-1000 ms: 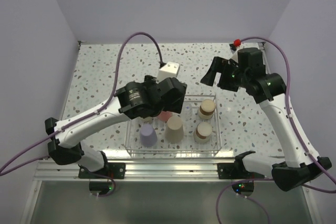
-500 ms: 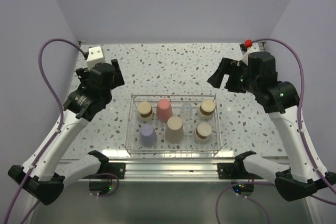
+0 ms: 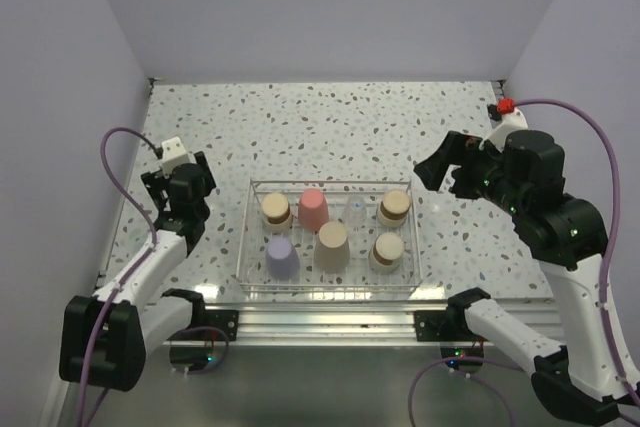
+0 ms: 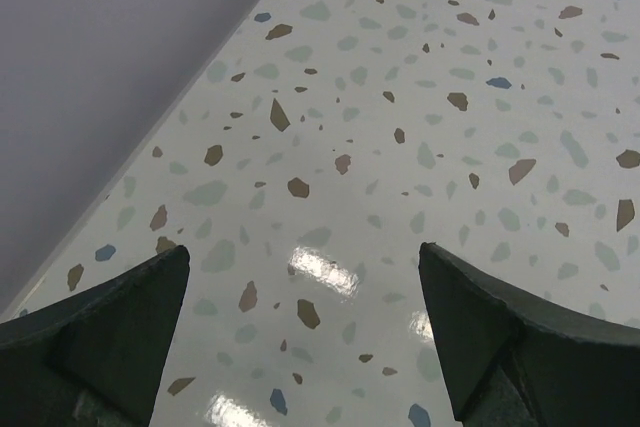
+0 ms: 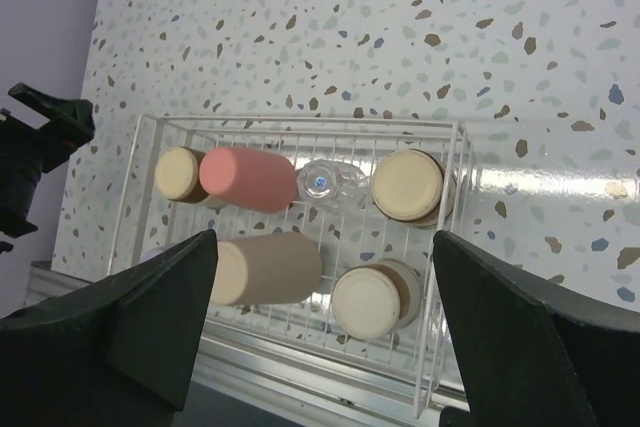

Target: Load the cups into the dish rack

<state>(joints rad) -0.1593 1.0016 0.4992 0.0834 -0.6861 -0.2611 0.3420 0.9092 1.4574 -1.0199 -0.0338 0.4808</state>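
The dish rack (image 3: pixel 330 184) stands at the table's near middle and holds seven upside-down cups. The back row has a cream-and-brown cup (image 3: pixel 275 209), the pink cup (image 3: pixel 313 209), the clear cup (image 3: pixel 354 211) and a cream-and-brown cup (image 3: pixel 394 207). The front row has the lavender cup (image 3: pixel 281 257), the beige cup (image 3: pixel 333 246) and a cream-and-brown cup (image 3: pixel 387 249). My left gripper (image 3: pixel 180 175) is open and empty, low over bare table (image 4: pixel 400 97) left of the rack. My right gripper (image 3: pixel 440 159) is open and empty, raised to the rack's right and looking down on the rack (image 5: pixel 300 119).
The left wall (image 4: pixel 120 37) runs close beside my left gripper (image 4: pixel 303 257). In the right wrist view, my right gripper (image 5: pixel 325 235) frames the pink cup (image 5: pixel 250 178), the beige cup (image 5: pixel 270 267) and a cream-and-brown cup (image 5: pixel 368 299). An aluminium rail (image 3: pixel 320 319) borders the near edge.
My left arm has swung from over the rack to the table's left side and dropped low. My right gripper has drawn back to the right. A cream-and-brown cup now shows at the rack's back left.
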